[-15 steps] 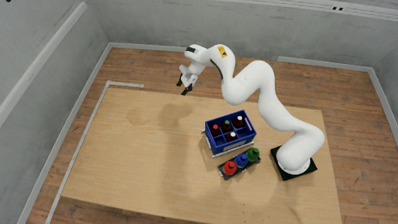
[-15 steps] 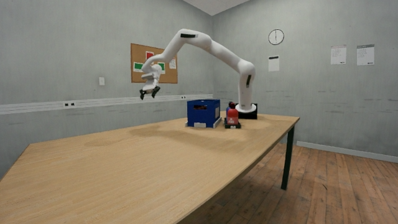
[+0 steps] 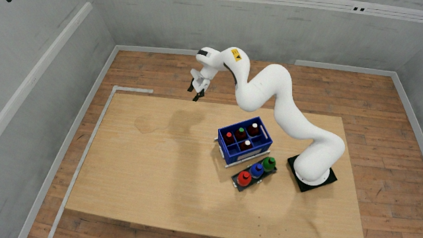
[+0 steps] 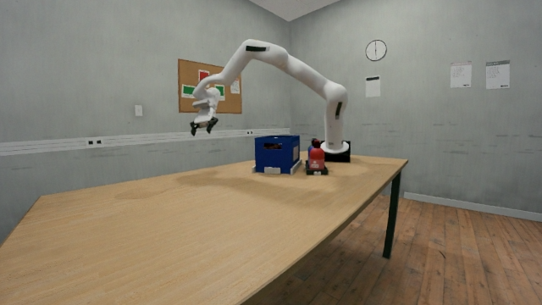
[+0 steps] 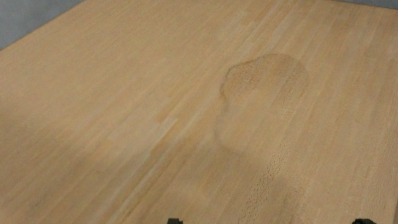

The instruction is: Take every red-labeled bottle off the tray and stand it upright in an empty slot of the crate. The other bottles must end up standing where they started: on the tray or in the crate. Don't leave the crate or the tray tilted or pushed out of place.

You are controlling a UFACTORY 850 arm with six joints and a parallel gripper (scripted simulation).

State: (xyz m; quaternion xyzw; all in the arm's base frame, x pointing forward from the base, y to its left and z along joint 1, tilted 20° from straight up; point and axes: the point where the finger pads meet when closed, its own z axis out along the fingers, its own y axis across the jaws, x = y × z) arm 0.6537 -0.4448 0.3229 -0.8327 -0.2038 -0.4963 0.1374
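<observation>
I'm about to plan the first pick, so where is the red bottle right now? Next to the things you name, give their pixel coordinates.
In the top view, the red bottle [image 3: 244, 178] [image 4: 317, 158] stands at the tray's [image 3: 240, 188] [image 4: 312, 172] left end, beside the blue bottle [image 3: 256, 170].

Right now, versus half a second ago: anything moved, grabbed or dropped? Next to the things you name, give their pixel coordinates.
Nothing visibly changed in the top and exterior views. The arm [image 3: 282, 99] [image 4: 305, 69] holds the same pose, with the tool [image 3: 192, 94] [image 4: 201, 133] [image 5: 269, 221] open and holding nothing. The crate [image 3: 236, 157] [image 4: 277, 163], the tray [image 3: 240, 188] [image 4: 311, 171] and the red bottle [image 3: 244, 178] [image 4: 317, 158] on it are where they were.
</observation>
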